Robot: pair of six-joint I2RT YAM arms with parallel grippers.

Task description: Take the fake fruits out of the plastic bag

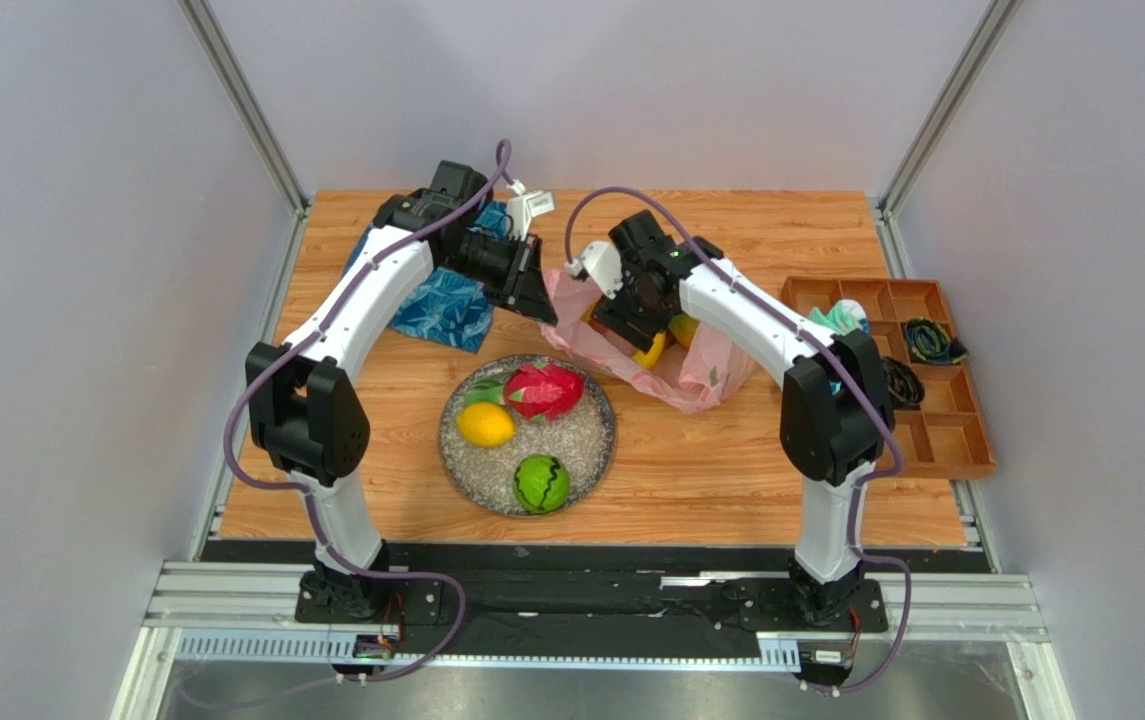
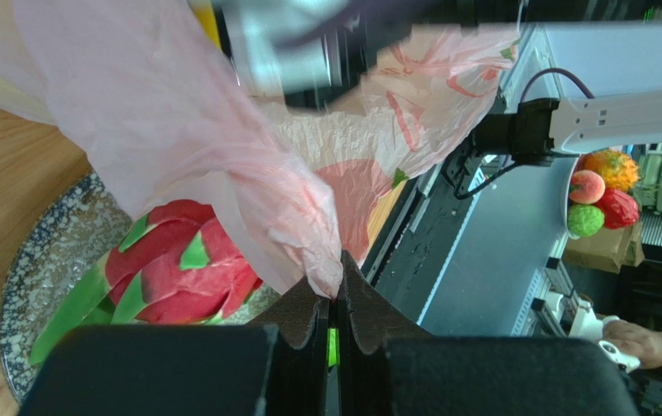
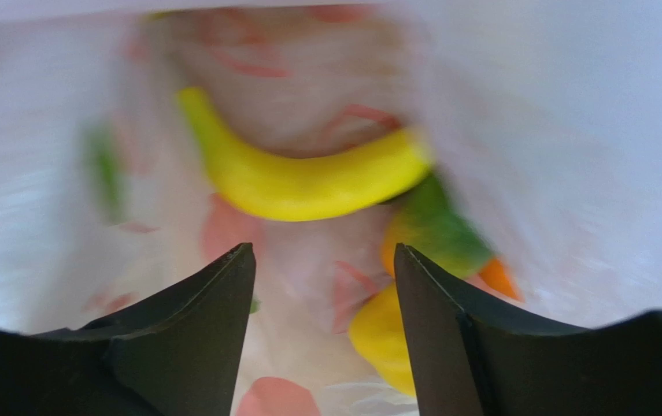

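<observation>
We see the left arm (image 1: 383, 293) rise from its base, fold at the elbow and reach over the far half of the table (image 1: 683, 480), with its wrist turned in toward the middle. The left gripper (image 2: 336, 293) is pinched tight on a gathered edge of the plastic bag (image 1: 710, 372) and holds that film up just beyond the far rim of the speckled plate (image 1: 589, 428).

The right arm (image 1: 759, 315) mirrors it — elbow high, forearm sloping inward. The right gripper (image 3: 323, 264) points down into the bag's mouth, fingers apart, clasping nothing we can make out. Past those fingers, in a blurred view, lie a banana (image 3: 308, 182), a green-and-orange fruit (image 3: 438, 230) and a second yellow fruit (image 3: 378, 334) close to the right finger.

On the plate sit a dragon fruit (image 1: 544, 390), a lemon (image 1: 485, 425) and a green melon (image 1: 541, 483).

The bag rests on the wood between the plate and the brown compartment tray (image 1: 969, 443). A blue cloth (image 1: 436, 315) lies under the left forearm. Bare wood shows in front of the bag — from the plate's right side across to the tray and down to the near edge. The two grippers sit close together over the bag.
</observation>
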